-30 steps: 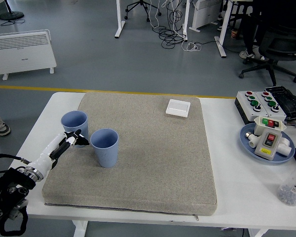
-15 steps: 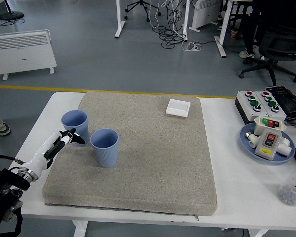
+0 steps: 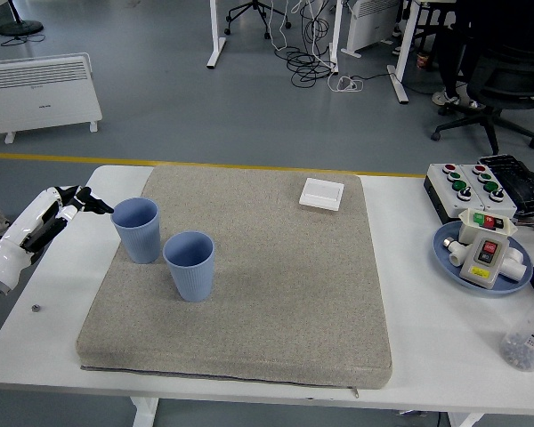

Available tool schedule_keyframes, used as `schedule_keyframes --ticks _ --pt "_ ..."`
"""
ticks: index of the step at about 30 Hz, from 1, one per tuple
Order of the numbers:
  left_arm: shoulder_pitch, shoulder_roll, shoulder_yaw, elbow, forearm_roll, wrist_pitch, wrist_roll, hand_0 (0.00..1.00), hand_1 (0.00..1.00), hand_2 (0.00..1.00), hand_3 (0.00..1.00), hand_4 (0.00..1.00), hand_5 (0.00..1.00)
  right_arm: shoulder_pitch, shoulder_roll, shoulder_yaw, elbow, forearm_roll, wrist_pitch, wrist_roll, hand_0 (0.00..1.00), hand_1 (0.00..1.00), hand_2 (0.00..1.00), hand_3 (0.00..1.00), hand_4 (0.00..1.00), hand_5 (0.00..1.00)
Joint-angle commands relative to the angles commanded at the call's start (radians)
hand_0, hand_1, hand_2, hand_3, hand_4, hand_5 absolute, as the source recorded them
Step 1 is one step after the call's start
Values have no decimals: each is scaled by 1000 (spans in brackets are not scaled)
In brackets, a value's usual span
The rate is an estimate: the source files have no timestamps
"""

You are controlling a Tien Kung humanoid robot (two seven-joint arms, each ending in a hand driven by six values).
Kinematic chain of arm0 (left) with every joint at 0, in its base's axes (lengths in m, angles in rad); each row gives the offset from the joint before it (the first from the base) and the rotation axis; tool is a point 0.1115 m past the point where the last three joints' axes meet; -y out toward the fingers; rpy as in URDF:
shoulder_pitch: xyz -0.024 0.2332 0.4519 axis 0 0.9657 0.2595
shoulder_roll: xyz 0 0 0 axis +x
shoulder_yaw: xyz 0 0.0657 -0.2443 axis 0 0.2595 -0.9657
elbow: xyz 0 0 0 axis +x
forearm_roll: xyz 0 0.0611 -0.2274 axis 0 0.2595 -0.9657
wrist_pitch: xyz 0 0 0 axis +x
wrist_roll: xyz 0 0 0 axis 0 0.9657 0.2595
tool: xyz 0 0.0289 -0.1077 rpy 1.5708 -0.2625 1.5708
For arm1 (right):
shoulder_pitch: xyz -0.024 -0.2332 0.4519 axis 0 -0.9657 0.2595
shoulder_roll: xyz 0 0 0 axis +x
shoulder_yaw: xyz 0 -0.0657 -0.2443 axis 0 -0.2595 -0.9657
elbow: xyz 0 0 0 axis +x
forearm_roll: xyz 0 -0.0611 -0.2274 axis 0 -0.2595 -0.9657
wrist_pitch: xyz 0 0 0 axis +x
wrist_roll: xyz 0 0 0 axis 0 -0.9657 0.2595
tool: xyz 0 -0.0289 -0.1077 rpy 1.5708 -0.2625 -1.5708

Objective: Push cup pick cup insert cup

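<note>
Two light blue ribbed cups stand upright on the grey mat (image 3: 276, 276). One cup (image 3: 137, 229) is at the mat's left edge, the other cup (image 3: 190, 265) is just right of it and nearer me. My left hand (image 3: 68, 204) is over the white table left of the mat, a short gap from the left cup. Its fingers are relaxed and hold nothing. My right arm is out of view.
A small white square box (image 3: 321, 193) lies at the mat's far side. On the right are a black button box (image 3: 470, 186), a blue plate (image 3: 447, 254) with a switch unit, and a clear bottle (image 3: 529, 334) at the edge.
My left hand has pulled back from between the two cups, moving left and away off the mat. The left cup still stands where it was. The nearer cup has not moved.
</note>
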Motion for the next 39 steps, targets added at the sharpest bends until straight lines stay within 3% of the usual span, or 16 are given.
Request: schedule_keyframes --ticks 2,3,6,8,9,14,15,20,21,27,38,39 --pt "-31 34 17 -52 50 -9 64 598 639 617 551 764 842 0 -1 0 0 0 0 -1 676 591 600 577 97 568" --pt "-55 53 37 -78 84 -12 106 775 810 898 811 870 788 -1 -2 -1 0 1 0 -1 677 591 600 577 97 568" --pt "-119 88 105 -119 162 -19 185 775 810 898 811 870 788 -2 -3 -3 0 4 -1 -1 677 591 600 577 97 568" --pt "-188 103 179 -120 215 -34 227 775 810 898 811 870 788 -3 -2 -6 0 10 -2 -2 677 591 600 577 97 568" --pt "-220 105 216 -117 232 -38 238 917 909 998 984 972 668 -4 -2 -7 0 11 -2 -2 676 591 598 577 97 567" --pt "-396 91 411 -56 304 -70 289 917 909 998 984 972 668 -7 -1 -15 0 17 -4 -4 676 591 598 577 97 567" --pt "-427 87 449 -45 307 -74 294 937 926 998 998 998 583 -7 -1 -17 0 18 -4 -4 677 591 600 577 98 566" --pt "-544 59 627 5 320 -108 329 937 926 998 998 998 583 -8 -1 -22 0 26 -5 -3 677 591 600 577 98 566" --pt "-556 56 647 10 321 -113 333 932 945 998 998 998 481 -8 -1 -23 0 27 -5 -3 677 592 599 577 99 564" --pt "-611 34 735 58 315 -147 379 950 962 998 998 996 469 -7 -2 -26 0 30 -6 -2 677 591 599 577 100 558" --pt "-653 4 817 118 322 -155 369 951 963 998 998 998 443 -7 0 -29 0 27 -6 -4 676 590 598 578 100 558" --pt "-654 2 821 120 325 -154 365 946 955 998 998 925 288 -6 0 -29 0 28 -6 -4 677 589 596 578 101 557"
